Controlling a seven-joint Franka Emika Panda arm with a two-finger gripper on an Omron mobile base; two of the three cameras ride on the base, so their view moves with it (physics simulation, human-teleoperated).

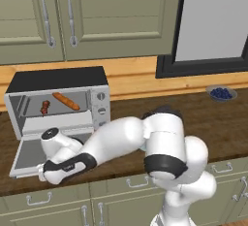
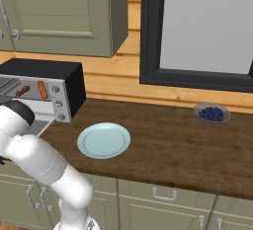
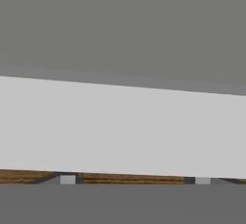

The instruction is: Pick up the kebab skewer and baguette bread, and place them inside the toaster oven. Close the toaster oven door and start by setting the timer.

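Observation:
The toaster oven point(image 1: 58, 79) point(image 2: 49, 71) stands at the left of the wooden counter. The toaster oven door point(image 1: 26, 154) is folded down flat. Inside on the rack lie the kebab skewer point(image 1: 45, 107) point(image 2: 21, 92) on the left and the baguette bread point(image 1: 66, 101) point(image 2: 42, 90) to its right. My gripper point(image 1: 41, 172) sits low at the door's front edge. In the hand view the door's silver frame point(image 3: 120, 127) is very close, with grey glass above it, and my gripper point(image 3: 134, 180) has its tips set wide apart with nothing between them.
A pale blue plate point(image 2: 104, 140) lies on the counter to the right of the oven. A bowl of blueberries point(image 1: 221, 93) point(image 2: 212, 113) stands at the back right below a dark-framed window. Cabinets hang above the oven, and drawers run below the counter edge.

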